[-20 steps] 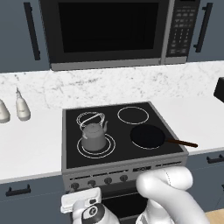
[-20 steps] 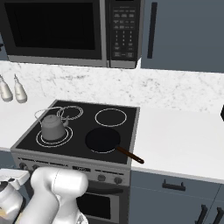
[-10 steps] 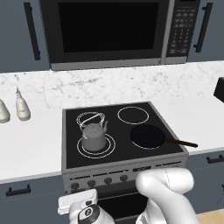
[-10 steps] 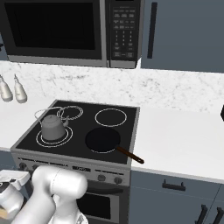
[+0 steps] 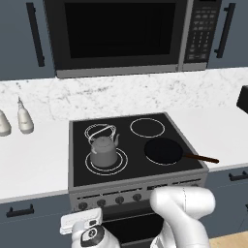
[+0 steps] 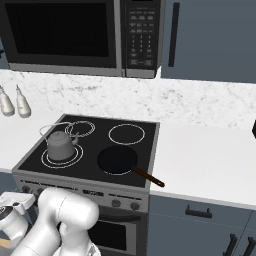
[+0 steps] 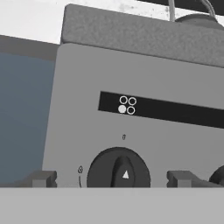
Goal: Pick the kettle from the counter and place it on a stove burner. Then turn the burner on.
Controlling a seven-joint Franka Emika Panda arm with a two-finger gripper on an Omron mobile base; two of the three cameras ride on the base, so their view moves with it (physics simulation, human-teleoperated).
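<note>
Hidden or cut off:
- Gripper (image 7: 111, 180): one. In the hand view only the two finger stubs rise at the bottom edge, at 9 and 3 o'clock of a dark stove knob (image 7: 118, 170); the tips are cut off by the frame. The fingers stand spread, one on each side of the knob and apart from it. In the left base view the hand sits low at 7 o'clock, partly out of frame.
- Stove knob: lower half cut off in the hand view; white pointer mark visible on its ridge. A second knob shows as a sliver at the 4 o'clock edge.
- Kettle (image 5: 103, 151): in the hand view only the wire handle and lid top peek over the stove's front edge at 1 o'clock.
- Dark object on the counter's far right edge: cut by the frame, cannot be identified.

Counted:
- Kettle: one, upright on the stove burner (image 5: 119, 164), at 7 o'clock of the cooktop in the left base view. Its body covers the ring's centre.
- Burner rings visible: four; the one under the frying pan shows only in part.
- Frying pan (image 5: 164, 150): one, black, at 5 o'clock of the cooktop, handle pointing toward 4 o'clock out over the counter (image 5: 34, 160).
- White bottles (image 5: 24, 120): two, on the counter well left of the stove.
- Front-panel knobs: four can be counted in the left base view, small and dim.
- Microwave (image 5: 119, 35): one, above the stove.
- Burner indicator (image 7: 127, 105): four small circles above the knob, the 7 o'clock one filled white.
</note>
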